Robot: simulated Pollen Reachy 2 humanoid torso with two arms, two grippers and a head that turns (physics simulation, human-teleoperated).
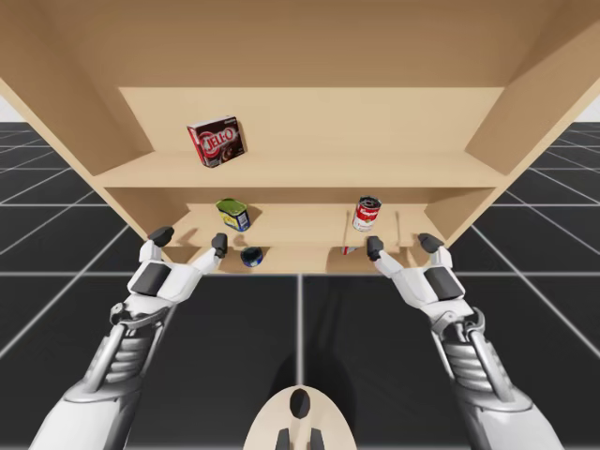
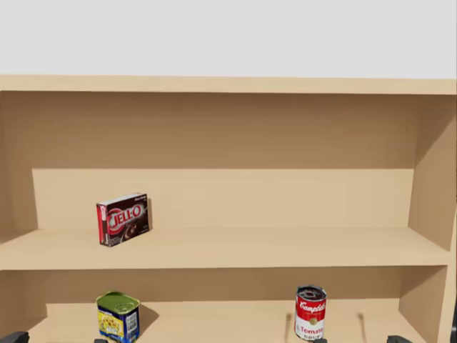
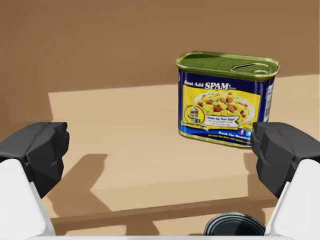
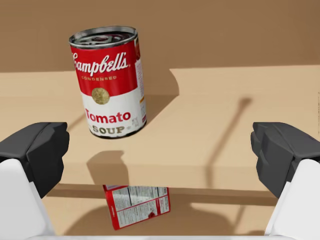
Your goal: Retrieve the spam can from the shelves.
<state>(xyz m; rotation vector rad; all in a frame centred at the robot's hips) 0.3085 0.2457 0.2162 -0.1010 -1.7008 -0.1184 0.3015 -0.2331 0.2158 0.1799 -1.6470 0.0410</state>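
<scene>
Facing left tool [image 3: 160,150]; blue oblong can [image 3: 225,102]

My left hand [image 3: 160,150] is spread wide, with nothing between its dark fingertips [image 3: 40,150]. Ahead of it, a blue-and-yellow rectangular can [image 3: 226,97] with an olive-green pull-tab lid stands upright on the wooden shelf [image 3: 125,150], nearer one fingertip than the other and apart from both. Under the hand, below the shelf's front edge, is the rim of a dark round can [image 3: 234,225].

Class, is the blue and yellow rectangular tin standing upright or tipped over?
Upright: the blue and yellow rectangular tin rests flat on the wooden shelf board, its ring-pull lid facing up.
</scene>
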